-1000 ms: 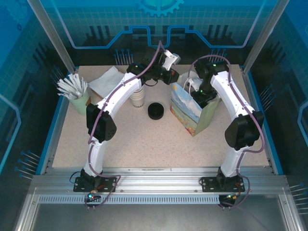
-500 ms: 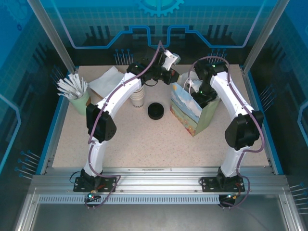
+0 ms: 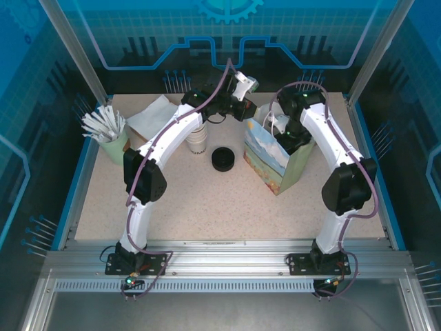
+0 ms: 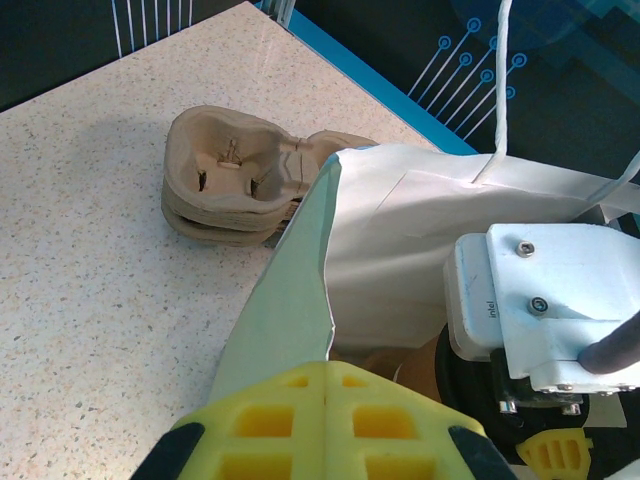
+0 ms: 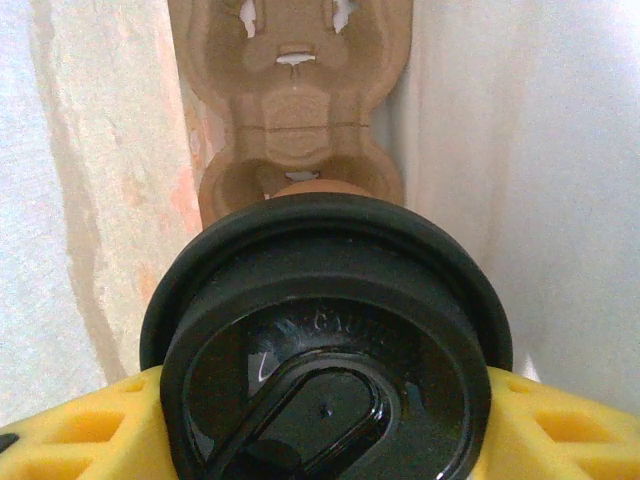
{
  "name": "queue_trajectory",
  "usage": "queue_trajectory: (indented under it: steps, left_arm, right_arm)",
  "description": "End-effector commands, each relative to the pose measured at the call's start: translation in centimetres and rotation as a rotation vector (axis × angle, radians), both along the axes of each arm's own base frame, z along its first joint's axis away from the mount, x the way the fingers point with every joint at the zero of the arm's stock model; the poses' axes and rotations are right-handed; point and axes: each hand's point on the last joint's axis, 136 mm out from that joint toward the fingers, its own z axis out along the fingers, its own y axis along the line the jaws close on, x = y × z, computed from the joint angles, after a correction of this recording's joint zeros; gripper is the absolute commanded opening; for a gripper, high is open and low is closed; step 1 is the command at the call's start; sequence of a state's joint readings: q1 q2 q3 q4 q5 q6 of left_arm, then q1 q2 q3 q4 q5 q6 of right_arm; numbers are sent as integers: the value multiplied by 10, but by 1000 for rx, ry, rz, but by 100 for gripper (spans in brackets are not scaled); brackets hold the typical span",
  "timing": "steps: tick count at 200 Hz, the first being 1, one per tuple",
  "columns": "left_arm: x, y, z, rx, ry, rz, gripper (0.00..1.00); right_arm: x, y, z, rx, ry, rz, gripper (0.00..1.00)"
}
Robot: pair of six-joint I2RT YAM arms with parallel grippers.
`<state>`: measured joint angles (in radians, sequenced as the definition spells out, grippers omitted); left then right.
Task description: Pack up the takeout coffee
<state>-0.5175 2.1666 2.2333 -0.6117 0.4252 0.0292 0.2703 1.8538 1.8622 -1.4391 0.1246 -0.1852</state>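
In the top view almost nothing has shifted over the last second. The left tool (image 3: 248, 110) stays at the upper-left rim of the bag (image 3: 272, 162), and the right arm still reaches into its mouth at centre right. The lowering looks slow or paused, and the coffee probably is not seated yet. In the left wrist view the left tool (image 4: 322, 400), at bottom centre, is pressed together on the bag's edge, holding it open. Spare carriers (image 4: 235, 185) lie on the surface (image 4: 90, 250) at upper left. In the right wrist view the right tool (image 5: 325, 420) pinches the coffee (image 5: 325, 330) between its fingers (image 5: 70, 430) at the lower frame. The coffee is inside the bag, with a carrier (image 5: 300, 100) deeper in, above it in the frame.
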Motion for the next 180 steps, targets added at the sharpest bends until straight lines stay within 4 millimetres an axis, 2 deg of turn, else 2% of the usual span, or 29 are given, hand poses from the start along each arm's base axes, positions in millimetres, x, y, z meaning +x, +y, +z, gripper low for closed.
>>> queue_trajectory:
  steps: [1,180]
  left_arm:
    - [-11,2,2,13,6,-22,0]
    - [-13,2,2,17,8,-25,0]
  right_arm:
    - [-6,-1,-4,-22,25,28,40]
    - [-1,5,-21,-10,27,36,40]
